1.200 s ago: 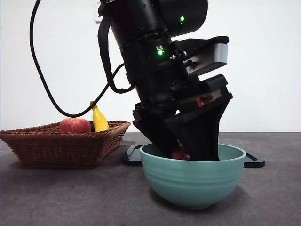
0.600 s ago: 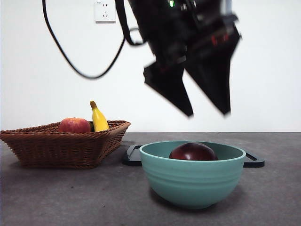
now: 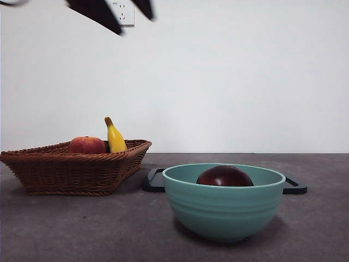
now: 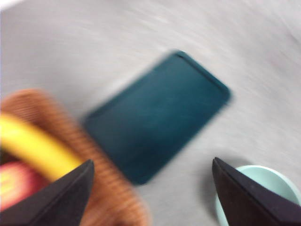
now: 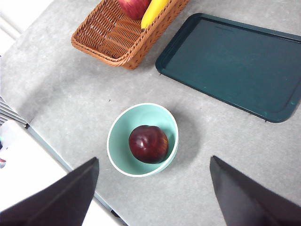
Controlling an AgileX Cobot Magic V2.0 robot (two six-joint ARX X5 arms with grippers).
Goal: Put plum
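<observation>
Grey table (image 3: 82,229), white wall behind with a socket (image 3: 122,11) near the top. The plum (image 3: 224,177) sits inside the teal bowl (image 3: 223,210), nothing touching it. Dark tray (image 5: 235,63) lies behind the bowl; wicker basket (image 3: 71,166) off to the side holds a red-orange fruit (image 3: 86,145) and a banana (image 3: 114,136). Left gripper (image 4: 153,197) is high over the tray and basket edge, jaws spread, empty; its view is blurred. Right gripper (image 5: 155,200) hangs off to the side of the bowl, jaws apart, holding nothing.
</observation>
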